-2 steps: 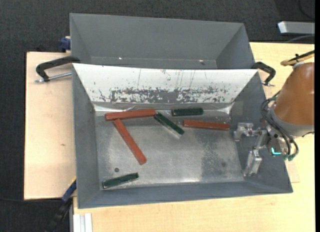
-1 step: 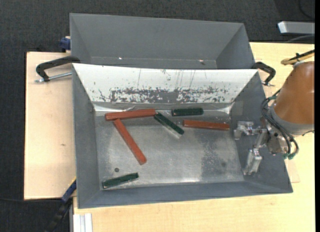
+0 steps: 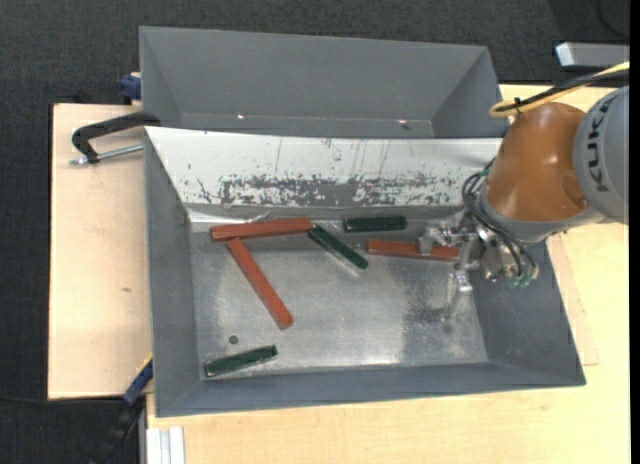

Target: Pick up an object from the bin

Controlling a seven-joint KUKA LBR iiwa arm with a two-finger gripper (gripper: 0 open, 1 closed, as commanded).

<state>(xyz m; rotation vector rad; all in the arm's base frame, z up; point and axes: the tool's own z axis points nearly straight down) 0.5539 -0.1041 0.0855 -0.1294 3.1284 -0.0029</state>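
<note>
The letters "KU" were read on the arm (image 3: 606,157) behind its orange cover (image 3: 538,167). The gripper (image 3: 458,292) was seen low at the right of the bin (image 3: 168,282), just beside a short red stick (image 3: 400,248). Whether its jaws were apart or together could not be told.

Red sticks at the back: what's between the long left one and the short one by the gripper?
A slanted green stick, between the long red stick and the short red stick, in the camera view.
</note>
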